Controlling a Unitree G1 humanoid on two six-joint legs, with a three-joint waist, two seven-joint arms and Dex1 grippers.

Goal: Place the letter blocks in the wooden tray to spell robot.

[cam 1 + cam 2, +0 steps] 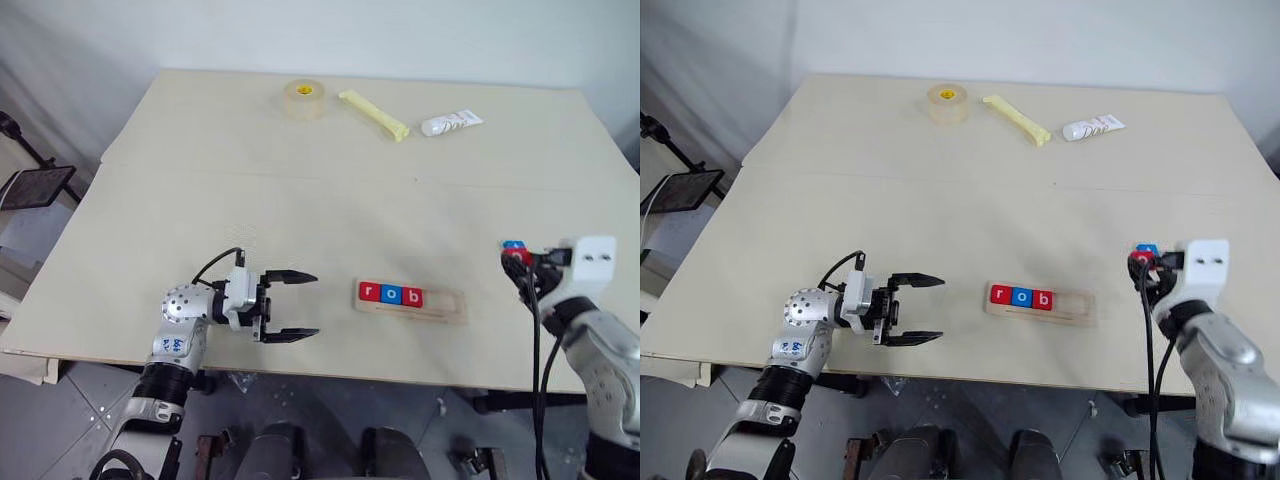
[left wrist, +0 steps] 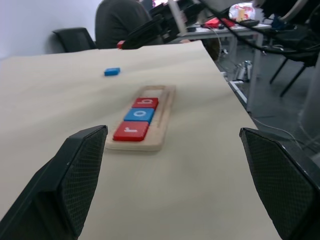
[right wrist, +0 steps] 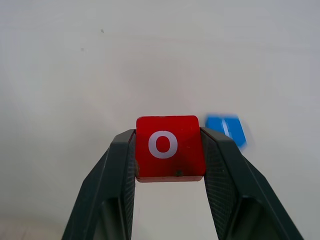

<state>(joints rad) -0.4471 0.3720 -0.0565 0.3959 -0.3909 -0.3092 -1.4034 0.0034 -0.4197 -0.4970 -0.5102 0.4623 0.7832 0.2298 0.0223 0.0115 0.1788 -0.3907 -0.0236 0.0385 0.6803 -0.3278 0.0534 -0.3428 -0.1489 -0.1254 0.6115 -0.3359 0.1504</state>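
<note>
The wooden tray (image 1: 447, 304) lies near the table's front edge. It holds three letter blocks from its left end: a red r (image 1: 368, 292), a blue o (image 1: 391, 295) and a red b (image 1: 412, 297); its right part is bare. To the right of the tray, above the table, my right gripper (image 3: 169, 150) is shut on a red o block (image 3: 169, 146). A blue block (image 3: 226, 129) lies on the table just beyond it. Left of the tray my left gripper (image 1: 298, 305) stands open, pointing at the tray's left end, nothing between its fingers.
At the table's far side lie a roll of tape (image 1: 304, 99), a yellow stick (image 1: 373, 114) and a white tube (image 1: 451, 123). A black stand (image 1: 38, 186) is off the table's left edge. The table's front edge runs close under both grippers.
</note>
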